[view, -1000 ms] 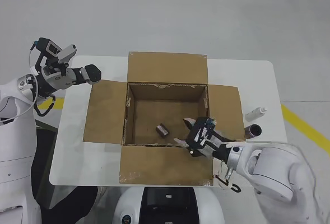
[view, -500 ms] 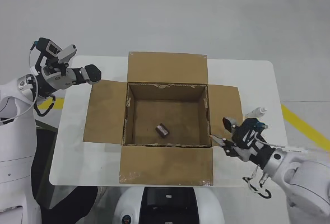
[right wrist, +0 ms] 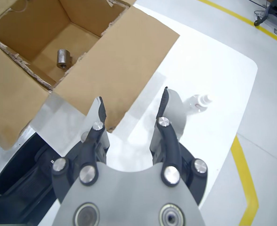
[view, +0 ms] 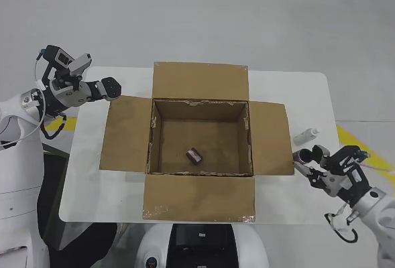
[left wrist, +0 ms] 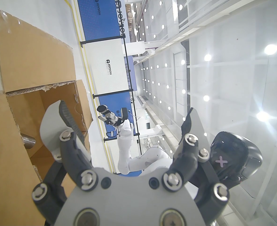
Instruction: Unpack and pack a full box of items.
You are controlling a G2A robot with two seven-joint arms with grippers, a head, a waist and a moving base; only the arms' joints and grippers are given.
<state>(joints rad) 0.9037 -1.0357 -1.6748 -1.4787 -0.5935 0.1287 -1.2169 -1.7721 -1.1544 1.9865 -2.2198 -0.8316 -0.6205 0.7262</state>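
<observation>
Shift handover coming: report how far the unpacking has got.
Done: a white bottle and a dark cylinder lie on the table right of the box. In hand: nothing; the right tool is open, beside the dark cylinder. Left: one metal cylinder in the box, then all repacking.

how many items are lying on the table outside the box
2: a white bottle right of the cardboard box, and a dark cylinder just nearer the robot. More could hide under its flaps.
</observation>
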